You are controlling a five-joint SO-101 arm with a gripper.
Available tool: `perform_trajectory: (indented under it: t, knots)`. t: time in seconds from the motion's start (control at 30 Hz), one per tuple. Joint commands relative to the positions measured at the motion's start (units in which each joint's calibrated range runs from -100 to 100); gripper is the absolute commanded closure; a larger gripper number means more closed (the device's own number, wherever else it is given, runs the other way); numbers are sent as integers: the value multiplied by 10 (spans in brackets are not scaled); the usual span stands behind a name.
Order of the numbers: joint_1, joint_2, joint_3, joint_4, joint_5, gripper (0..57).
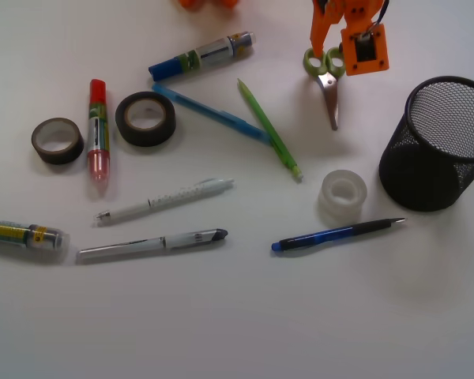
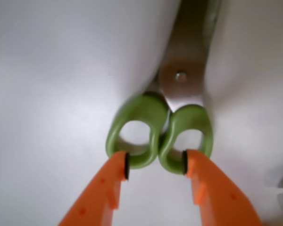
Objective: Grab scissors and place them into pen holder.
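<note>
Your gripper [image 2: 155, 165] is open over the handles of the scissors [image 2: 172, 122], one orange fingertip [image 2: 115, 172] at each olive-green loop. In the front view the scissors [image 1: 328, 79] sit at the far side of the white table [image 1: 245, 316], blades pointing toward the near side. The pen holder [image 1: 438, 146] stands upright to their right, near but apart.

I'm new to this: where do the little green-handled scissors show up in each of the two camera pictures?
Front: the small scissors with olive-green loop handles and silver blades lie top right, left of the black wire-mesh pen holder.
Wrist: the scissors fill the centre, blades pointing up.
Shared landmark: the orange gripper at the handles, also in front.
</note>
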Motion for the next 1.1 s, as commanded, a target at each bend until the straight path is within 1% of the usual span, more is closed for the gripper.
perform_trajectory:
  t: [0.0,0.37,0.6,0.63,0.67,0.77,1.07]
  knots:
    - [-3,-25,27,-49,1,441]
    - [-3,-25,107,-150,1,443]
    - [-6,-25,213,-285,1,448]
    - [-7,-25,237,-326,1,455]
    - [-7,-25,246,-341,1,474]
    - [-6,-25,264,-363,2,550]
    - [16,-9,265,-359,34,561]
